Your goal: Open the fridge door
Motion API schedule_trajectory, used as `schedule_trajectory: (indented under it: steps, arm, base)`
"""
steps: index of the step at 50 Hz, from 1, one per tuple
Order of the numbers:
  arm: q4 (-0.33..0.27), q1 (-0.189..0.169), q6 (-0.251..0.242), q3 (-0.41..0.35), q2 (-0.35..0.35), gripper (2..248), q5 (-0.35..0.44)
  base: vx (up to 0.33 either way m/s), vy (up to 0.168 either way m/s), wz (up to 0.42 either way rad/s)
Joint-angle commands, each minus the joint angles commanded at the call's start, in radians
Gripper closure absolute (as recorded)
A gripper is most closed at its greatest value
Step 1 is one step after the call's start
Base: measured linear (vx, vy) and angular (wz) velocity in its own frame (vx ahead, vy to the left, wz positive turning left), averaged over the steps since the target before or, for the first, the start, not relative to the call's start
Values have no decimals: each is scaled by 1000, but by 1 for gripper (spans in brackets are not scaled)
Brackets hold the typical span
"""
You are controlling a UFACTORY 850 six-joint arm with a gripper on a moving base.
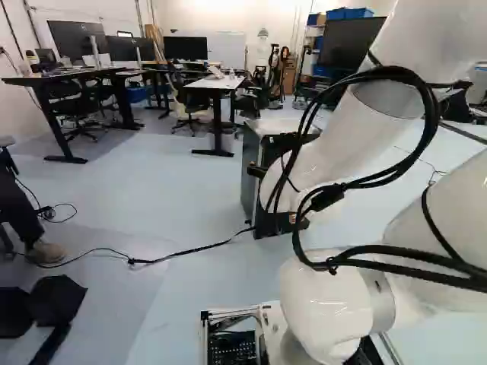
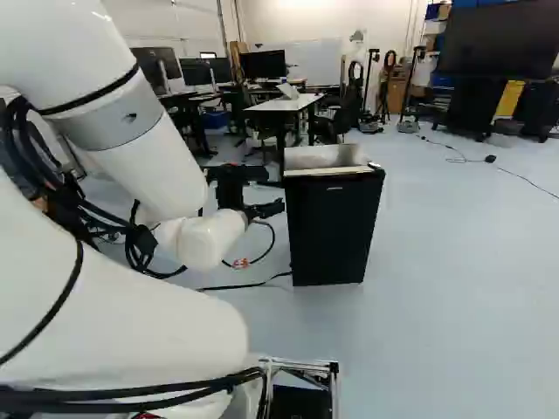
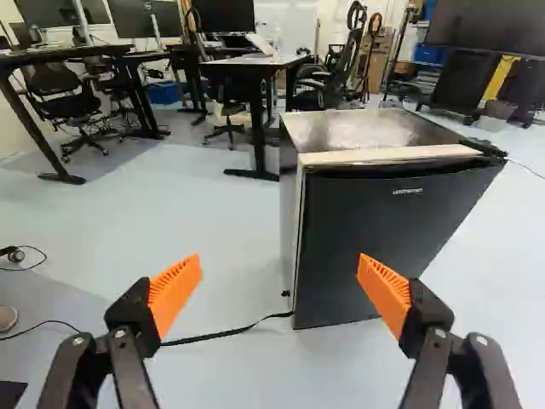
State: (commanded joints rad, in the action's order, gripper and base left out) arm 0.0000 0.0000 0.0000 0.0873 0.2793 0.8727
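One compact black-fronted refrigerator (image 3: 287,183) on the pale floor (image 2: 437,279), ahead of the arm (image 2: 153,170). Its door (image 2: 332,231) faces the near side and sits closed against the cabinet; a light strip shows along the top edge and down the left edge of it. Small dark fitting (image 3: 484,146) at the top right corner. Cabinet top (image 3: 366,128) flat, grey and shiny. Arm reaches forward from the near side; in the right base view the end effector (image 2: 274,190) hangs left of the door, and in the left base view the forearm hides much of the refrigerator. Wrist view: end effector (image 3: 279,266) open, two orange pads (image 3: 174,294) spread wide and facing each other, nothing gripped. Door lies ahead, partly in line with the space between the fingers and partly behind the right finger; the fingers do not touch it. Black cable (image 1: 190,251) runs along the floor from the refrigerator's foot toward the left. Farther off, beyond the refrigerator and left of it, a light-topped table (image 2: 286,105) on dark legs, a laptop (image 2: 287,90) on it, office chairs nearby. More desks with dark monitors (image 1: 185,49) stand at far left, a whiteboard (image 2: 316,63) by the far wall. Far right: large dark display (image 2: 494,39) on a stand, with something yellow (image 2: 509,98) beside its lower part.
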Motion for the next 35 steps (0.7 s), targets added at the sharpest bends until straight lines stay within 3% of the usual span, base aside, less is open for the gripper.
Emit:
schedule_trajectory:
  steps: [35]
  arm:
    - [0,1,0,5,-6,3,0]
  base:
    - [0,0,0]
